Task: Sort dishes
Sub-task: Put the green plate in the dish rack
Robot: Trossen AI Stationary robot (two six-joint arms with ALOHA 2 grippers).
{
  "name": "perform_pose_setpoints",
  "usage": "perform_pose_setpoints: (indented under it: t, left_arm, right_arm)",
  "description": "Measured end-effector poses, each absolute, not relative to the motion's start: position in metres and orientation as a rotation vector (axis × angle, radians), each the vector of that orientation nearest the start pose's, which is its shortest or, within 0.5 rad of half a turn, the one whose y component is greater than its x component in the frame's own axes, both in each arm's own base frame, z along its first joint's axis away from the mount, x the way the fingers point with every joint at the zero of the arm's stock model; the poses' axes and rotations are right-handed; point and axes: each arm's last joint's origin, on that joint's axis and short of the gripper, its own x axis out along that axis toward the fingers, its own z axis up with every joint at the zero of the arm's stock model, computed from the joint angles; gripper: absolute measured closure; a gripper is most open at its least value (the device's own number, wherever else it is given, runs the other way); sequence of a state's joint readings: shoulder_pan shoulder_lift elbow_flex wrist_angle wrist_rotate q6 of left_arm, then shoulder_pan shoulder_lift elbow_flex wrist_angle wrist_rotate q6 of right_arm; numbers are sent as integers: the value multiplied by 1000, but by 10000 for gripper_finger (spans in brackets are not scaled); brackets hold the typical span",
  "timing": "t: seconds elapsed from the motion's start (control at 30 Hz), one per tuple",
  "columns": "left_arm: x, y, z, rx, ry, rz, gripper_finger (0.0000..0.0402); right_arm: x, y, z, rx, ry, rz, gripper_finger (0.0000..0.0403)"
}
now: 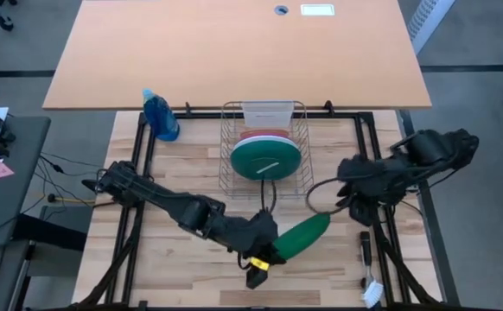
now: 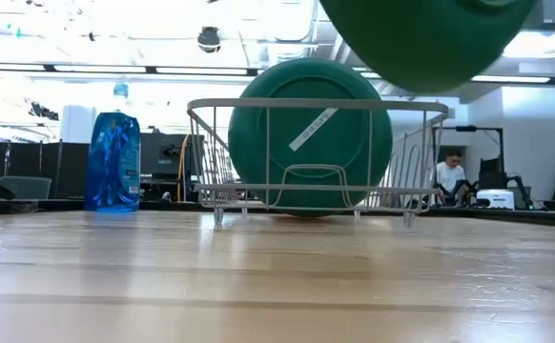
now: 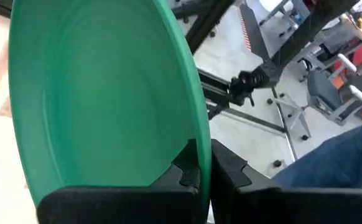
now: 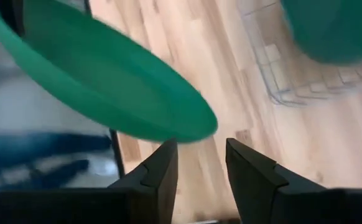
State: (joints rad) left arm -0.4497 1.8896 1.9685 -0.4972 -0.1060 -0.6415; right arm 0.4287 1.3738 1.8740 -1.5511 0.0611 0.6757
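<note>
Green plate (image 1: 305, 235) aloft near table's front, before rack (image 1: 264, 147) | left gripper (image 1: 266, 250) clamps its rim | right gripper (image 4: 201, 163) agape nearby | probably stiff, slick: grip rim

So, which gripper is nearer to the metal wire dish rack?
Right, though not by much. The right gripper, open and empty, hangs just beside the metal wire dish rack. The left gripper is further toward the table's front, shut on a round green plate.

Left gripper (image 1: 273, 250) fingers clamp a rim above the near table; right gripper (image 4: 201, 163) hovers, fingers parted
</note>
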Motion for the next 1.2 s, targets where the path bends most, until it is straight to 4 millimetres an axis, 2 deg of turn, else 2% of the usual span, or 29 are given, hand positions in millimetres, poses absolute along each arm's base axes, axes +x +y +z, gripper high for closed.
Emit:
perform_pose_setpoints:
  t: [0.13,0.23,0.37,0.47,0.6,0.67,0.8,0.93,1.07,1.2]
  left_arm:
    - [385,-173,413,-489,514,-214,401]
    - [371,-160,430,-457,522,-285,401]
    - [339,-134,459,-415,522,-306,401]
    - [312,-111,482,-395,477,-282,401]
    - [273,-76,519,-351,308,-231,401]
    - [256,-60,531,-298,238,-195,401]
    - [240,-29,536,-233,168,-138,401]
    - [237,0,537,-238,43,-217,401]
    - [242,26,537,-244,-160,-373,401]
    - [255,53,519,-298,-307,-477,401]
  right_arm:
    - [164,75,457,490,1035,-118,270]
    - [150,72,464,557,997,-113,271]
    - [130,63,472,657,935,-143,271]
    - [118,57,477,670,857,-190,271]
    - [111,50,480,649,768,-253,271]
    - [108,46,481,647,742,-277,271]
    - [110,42,481,656,724,-312,271]
    - [116,37,481,675,700,-369,271]
    - [124,34,482,731,661,-416,271]
    - [129,30,482,750,643,-448,271]
